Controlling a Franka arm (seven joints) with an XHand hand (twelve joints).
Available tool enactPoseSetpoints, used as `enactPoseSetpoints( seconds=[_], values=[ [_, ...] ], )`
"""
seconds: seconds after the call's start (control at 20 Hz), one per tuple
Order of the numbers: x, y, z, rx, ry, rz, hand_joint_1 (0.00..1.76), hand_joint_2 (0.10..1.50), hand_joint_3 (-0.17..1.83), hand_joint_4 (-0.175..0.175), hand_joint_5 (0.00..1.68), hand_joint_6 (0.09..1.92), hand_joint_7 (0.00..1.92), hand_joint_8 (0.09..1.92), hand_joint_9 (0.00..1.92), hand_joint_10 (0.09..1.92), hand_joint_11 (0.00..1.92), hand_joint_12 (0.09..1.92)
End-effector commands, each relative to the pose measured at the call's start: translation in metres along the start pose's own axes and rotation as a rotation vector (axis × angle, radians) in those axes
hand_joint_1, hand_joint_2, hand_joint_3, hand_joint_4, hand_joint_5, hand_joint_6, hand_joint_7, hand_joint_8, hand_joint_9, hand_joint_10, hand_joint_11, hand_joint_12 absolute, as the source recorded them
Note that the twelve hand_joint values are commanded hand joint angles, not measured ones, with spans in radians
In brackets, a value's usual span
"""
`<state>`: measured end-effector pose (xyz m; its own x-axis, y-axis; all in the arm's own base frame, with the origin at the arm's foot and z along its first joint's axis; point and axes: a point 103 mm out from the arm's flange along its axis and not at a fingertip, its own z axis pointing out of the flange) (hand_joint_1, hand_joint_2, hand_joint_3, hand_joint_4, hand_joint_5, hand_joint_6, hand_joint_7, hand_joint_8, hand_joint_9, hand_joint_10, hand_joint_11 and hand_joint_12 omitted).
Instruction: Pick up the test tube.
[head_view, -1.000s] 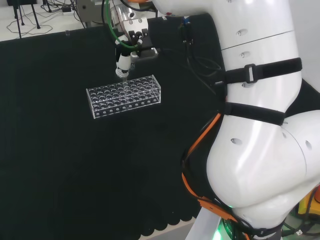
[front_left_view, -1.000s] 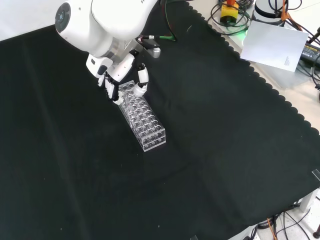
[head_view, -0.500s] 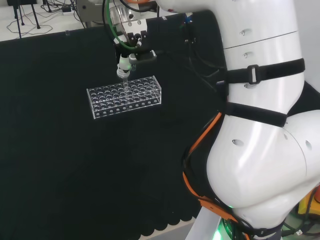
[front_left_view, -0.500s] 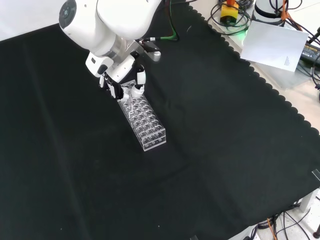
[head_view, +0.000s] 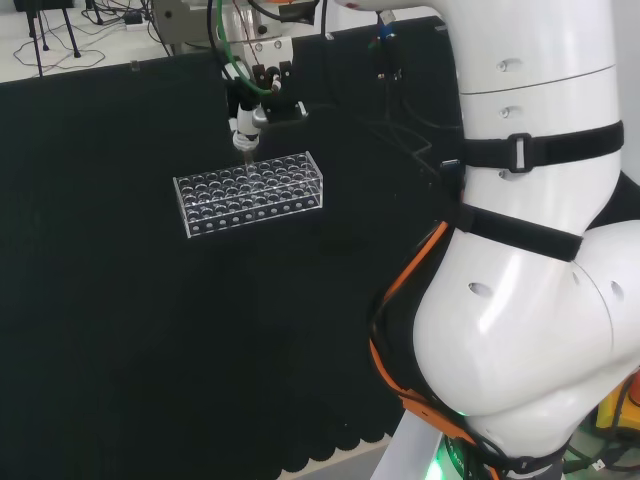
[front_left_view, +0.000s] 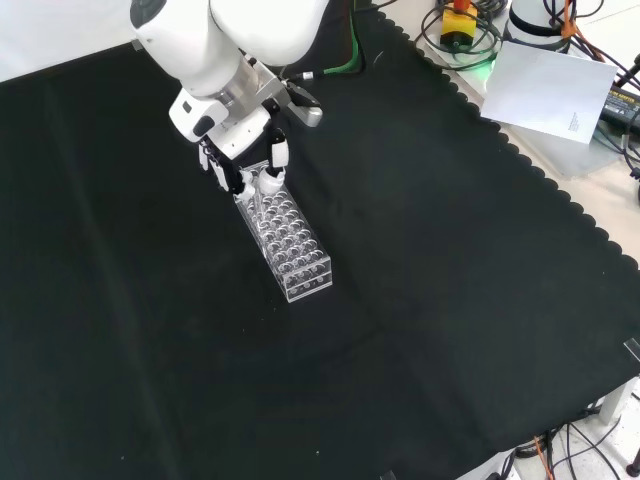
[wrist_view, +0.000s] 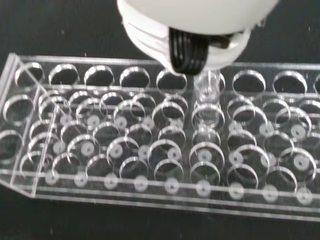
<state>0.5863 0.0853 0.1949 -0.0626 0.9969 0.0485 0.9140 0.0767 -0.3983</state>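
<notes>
The hand (front_left_view: 245, 165), upper left of the front view, pinches 1 test tube (wrist_view: 209, 95) with curled fingers, its lower end in the clear rack (head_view: 250, 192). If the tube tilts, it could catch a hole's rim and drag the rack across the surface (front_left_view: 420, 300).

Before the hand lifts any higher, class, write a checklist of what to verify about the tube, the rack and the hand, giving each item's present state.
1. Hand closed on the test tube: ok, fingers pinch its top.
2. Tube upright: ok in the wrist view.
3. Tube bottom clear of the rack: not yet.
4. Rack flat on the black cloth: ok.
5. Other tubes in the rack nearby: none visible, ok.
6. Tube contents: cannot tell.
</notes>
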Motion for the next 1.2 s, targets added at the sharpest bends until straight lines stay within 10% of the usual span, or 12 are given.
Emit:
enactPoseSetpoints(
  seconds=[0.05, 0.55, 1.2],
  values=[
    [0.0, 0.003, -0.005, -0.018, 0.008, 0.006, 1.43, 0.59, 0.69, -0.175, 1.31, 0.56, 1.39, 0.73, 1.4, 0.26, 0.94, 1.16],
    [-0.001, 0.002, -0.015, -0.032, 0.006, 0.007, 1.42, 0.85, 0.2, -0.175, 1.33, 0.4, 1.66, 0.55, 1.34, 0.44, 0.94, 1.16],
    [-0.007, -0.008, -0.042, -0.061, 0.038, 0.015, 1.25, 0.64, 0.57, -0.175, 1.52, 0.14, 1.73, 0.45, 1.61, 0.35, 0.97, 1.16]
  ],
)
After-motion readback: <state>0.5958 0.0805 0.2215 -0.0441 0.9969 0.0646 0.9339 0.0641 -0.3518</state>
